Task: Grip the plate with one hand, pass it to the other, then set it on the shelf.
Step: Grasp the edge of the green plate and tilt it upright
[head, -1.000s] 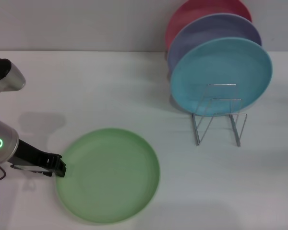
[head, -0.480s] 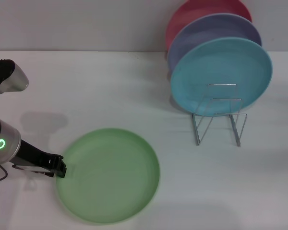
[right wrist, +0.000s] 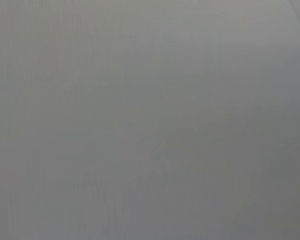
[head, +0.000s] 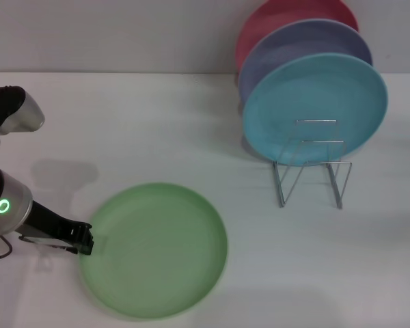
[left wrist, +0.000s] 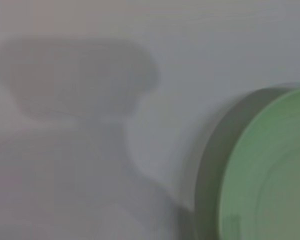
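The light green plate (head: 154, 249) lies flat on the white table at the front left. My left gripper (head: 86, 238), black on a silver arm with a green ring light, sits low at the plate's left rim, its tip touching or just overlapping the edge. The left wrist view shows the plate's rim (left wrist: 270, 170) close up with a shadow beside it, but not my fingers. The shelf (head: 311, 167), a silver wire rack, stands at the back right. My right gripper is out of view, and the right wrist view shows only a plain grey surface.
Three plates stand upright in the rack: a light blue plate (head: 314, 102) in front, a lavender plate (head: 304, 41) behind it and a red plate (head: 287, 14) at the back. White table (head: 157, 123) stretches between the green plate and the rack.
The left arm's body has shifted slightly to the right. The gripper tip stays at the plate's left rim and the plate has not moved.
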